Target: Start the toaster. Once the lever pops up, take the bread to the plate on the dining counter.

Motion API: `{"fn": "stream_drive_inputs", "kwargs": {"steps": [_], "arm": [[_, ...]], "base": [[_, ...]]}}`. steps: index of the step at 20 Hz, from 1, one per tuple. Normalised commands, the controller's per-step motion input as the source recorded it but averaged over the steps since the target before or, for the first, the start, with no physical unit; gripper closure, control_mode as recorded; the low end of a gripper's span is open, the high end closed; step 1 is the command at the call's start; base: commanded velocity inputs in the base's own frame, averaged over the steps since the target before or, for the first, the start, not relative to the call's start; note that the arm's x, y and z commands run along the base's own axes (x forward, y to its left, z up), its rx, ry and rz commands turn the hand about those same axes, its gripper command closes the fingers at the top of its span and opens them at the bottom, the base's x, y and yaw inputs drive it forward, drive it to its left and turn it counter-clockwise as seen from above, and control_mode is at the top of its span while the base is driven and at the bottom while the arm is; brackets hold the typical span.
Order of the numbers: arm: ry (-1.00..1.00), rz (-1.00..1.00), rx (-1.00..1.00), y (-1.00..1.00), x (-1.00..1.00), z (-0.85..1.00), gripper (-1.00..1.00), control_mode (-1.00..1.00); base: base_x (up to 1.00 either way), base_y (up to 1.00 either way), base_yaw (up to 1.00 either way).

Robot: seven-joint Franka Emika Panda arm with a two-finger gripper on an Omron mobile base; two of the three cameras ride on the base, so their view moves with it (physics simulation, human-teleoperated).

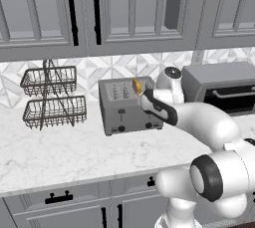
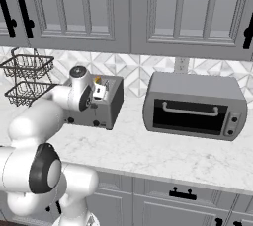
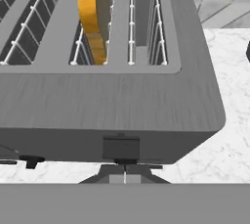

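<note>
Gripper (image 3: pixel 125 169) closed, empty, poised at the front of the toaster (image 1: pixel 130 106), seemingly just above the lever (image 3: pixel 121 147). Bread (image 3: pixel 93 15) upright in a slot, sticking out. Toaster oven (image 2: pixel 195 105) alongside on marble worktop (image 1: pixel 64 152).

Even, bright rendered light throughout, with soft faint shadows, no glare, and slightly coarse, pixelated edges.

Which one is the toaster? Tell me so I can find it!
Look along the marble worktop under the grey cabinets. Between the wire basket rack and the wider toaster oven with a glass door stands the toaster: a boxy grey box with slots on top and golden bread sticking out.
</note>
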Motion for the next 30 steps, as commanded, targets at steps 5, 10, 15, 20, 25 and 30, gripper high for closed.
{"fn": "stream_drive_inputs", "kwargs": {"steps": [5,10,15,20,25,30], "arm": [[0.00,0.00,0.00,0.02,0.22,-0.03,1.00,-1.00],[0.00,0.00,0.00,0.00,0.08,-0.07,1.00,-1.00],[0.00,0.00,0.00,0.00,0.00,-0.24,1.00,-1.00],[0.00,0.00,0.00,0.00,0.00,-0.15,1.00,-1.00],[0.00,0.00,0.00,0.00,0.00,-0.18,1.00,-1.00],[0.00,0.00,0.00,0.00,0.00,-0.26,1.00,-1.00]], "base": [[0.00,0.00,0.00],[0.00,0.00,0.00],[0.00,0.00,0.00],[0.00,0.00,0.00],[0.00,0.00,0.00],[0.00,0.00,0.00]]}}
